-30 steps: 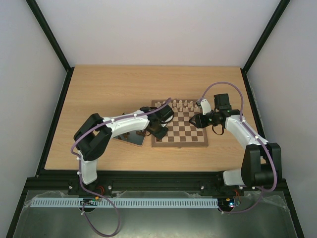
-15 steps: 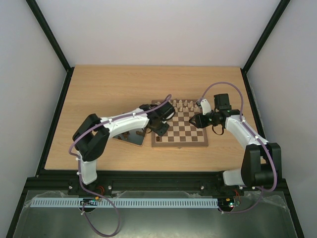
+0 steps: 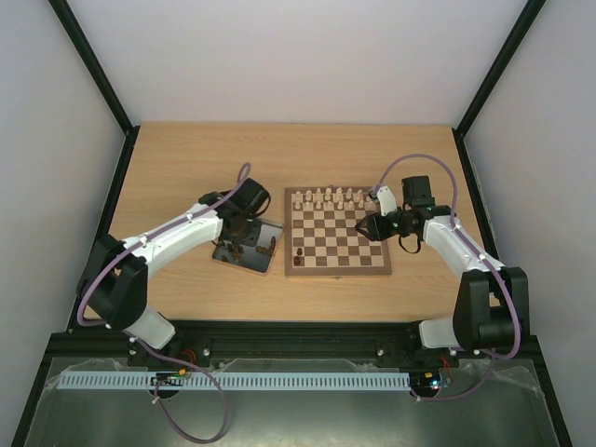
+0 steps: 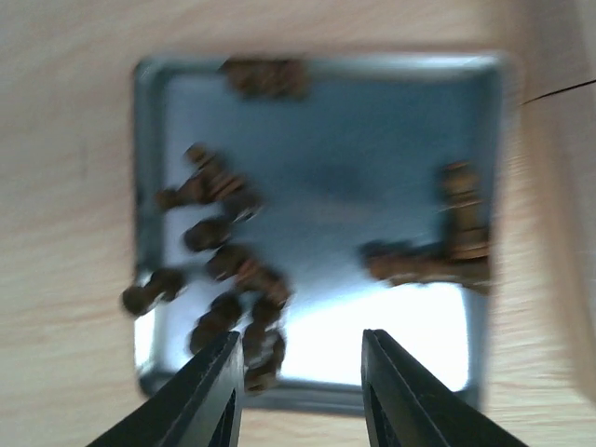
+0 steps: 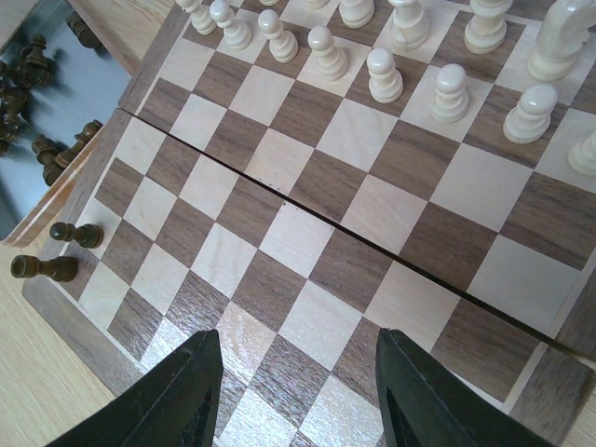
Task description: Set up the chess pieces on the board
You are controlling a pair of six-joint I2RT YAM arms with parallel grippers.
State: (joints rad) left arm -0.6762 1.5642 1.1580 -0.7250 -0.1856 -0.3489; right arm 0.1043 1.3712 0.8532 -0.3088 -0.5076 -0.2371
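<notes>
The board lies mid-table, with cream pieces on its far rows. Two dark chess pieces stand at its near-left corner; they also show in the right wrist view. Several more dark pieces lie in the shiny metal tray to the left of the board. My left gripper hangs above the tray, open and empty, and that view is blurred. My right gripper hovers over the board's right side, open and empty.
The cream pieces fill the far two rows of the board. The tray lies close against the board's left edge. Bare wooden table surrounds the board and the tray.
My left arm has swung left from the board's near-left corner to above the tray. The dark pieces at that corner now show uncovered. The right arm has not moved.
</notes>
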